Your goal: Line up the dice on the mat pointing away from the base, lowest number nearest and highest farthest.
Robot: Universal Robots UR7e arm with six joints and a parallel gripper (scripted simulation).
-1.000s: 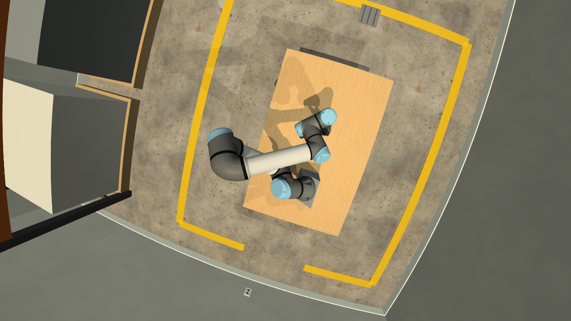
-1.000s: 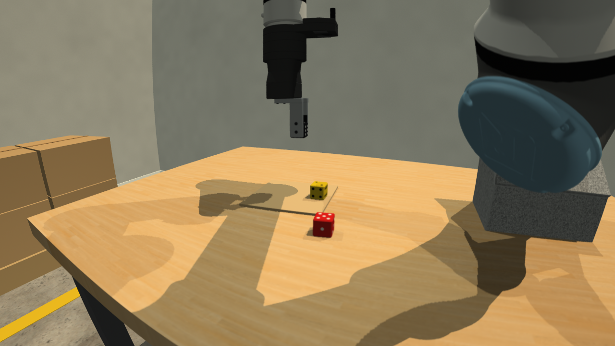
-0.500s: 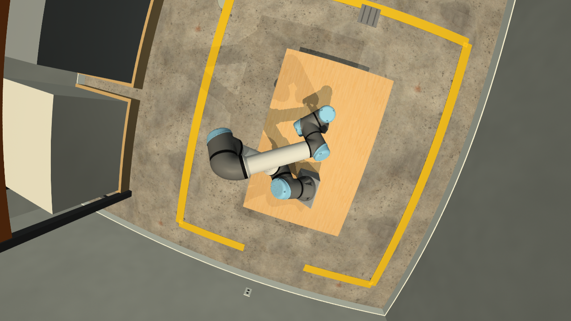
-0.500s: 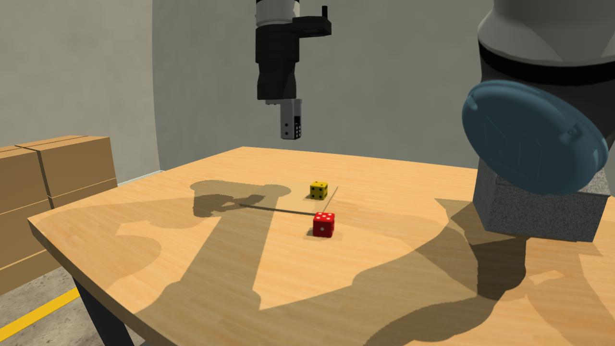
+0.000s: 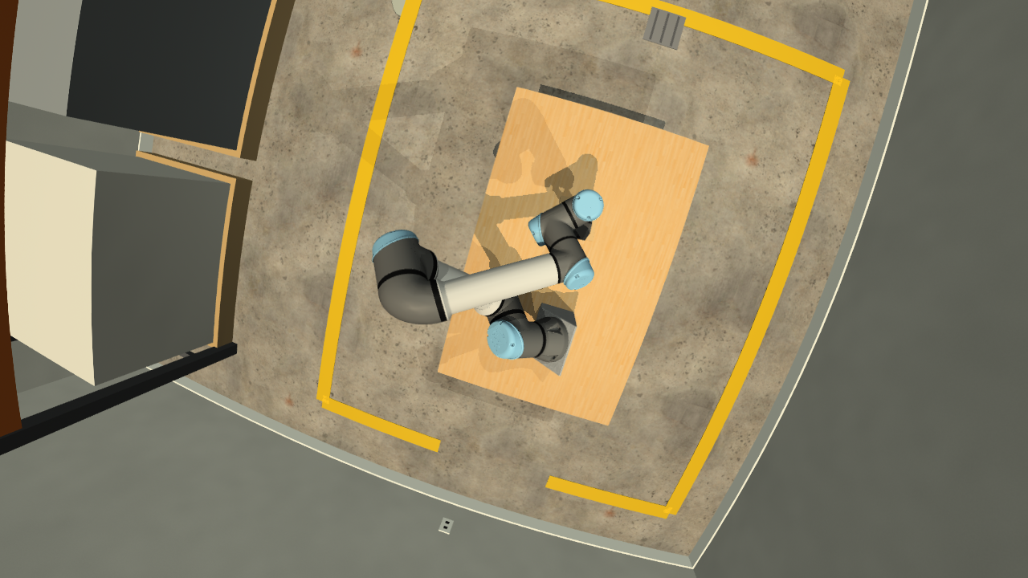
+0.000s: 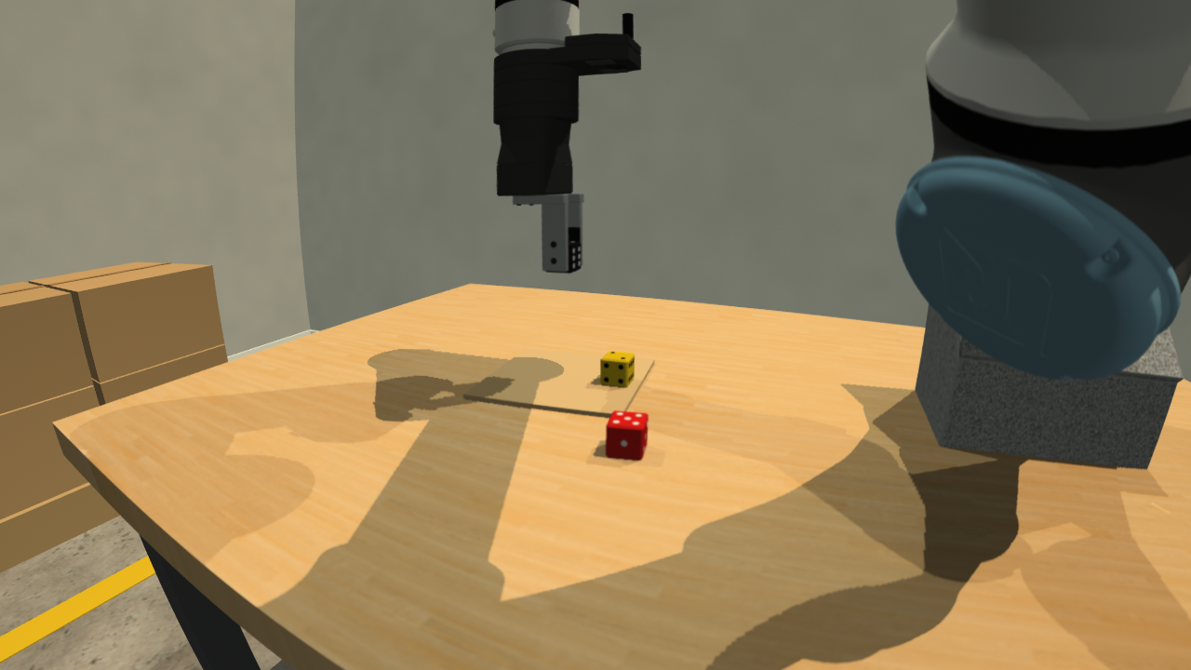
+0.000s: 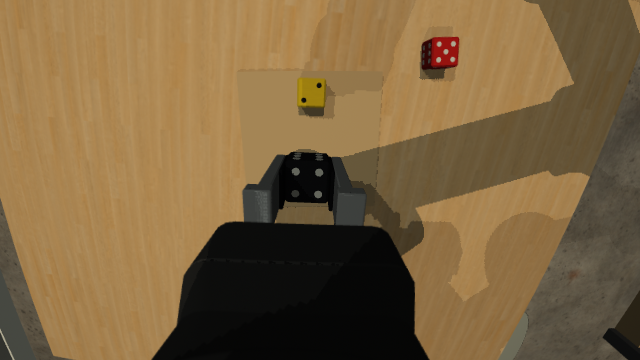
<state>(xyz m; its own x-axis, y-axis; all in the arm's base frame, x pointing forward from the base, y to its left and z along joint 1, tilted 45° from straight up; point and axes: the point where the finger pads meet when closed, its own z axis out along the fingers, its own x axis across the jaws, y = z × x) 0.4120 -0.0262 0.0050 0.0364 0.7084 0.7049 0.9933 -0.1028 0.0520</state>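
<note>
My gripper [image 7: 308,172] is shut on a black die [image 7: 306,178] and holds it high above the table; it also shows in the exterior view [image 6: 566,241]. The face of the black die towards the wrist camera shows four pips. A thin tan mat [image 7: 310,122] lies flat on the table under the gripper. A yellow die [image 7: 311,92] with two pips up sits on the mat near one edge; it also shows in the exterior view [image 6: 617,368]. A red die [image 7: 440,52] with five pips up stands on the bare table just off the mat, also in the exterior view [image 6: 626,434].
The robot's grey base block [image 6: 1040,399] stands on the table at the right. Cardboard boxes [image 6: 100,350] stand beside the table at the left. The arm [image 5: 495,280] hides the dice and mat in the overhead view.
</note>
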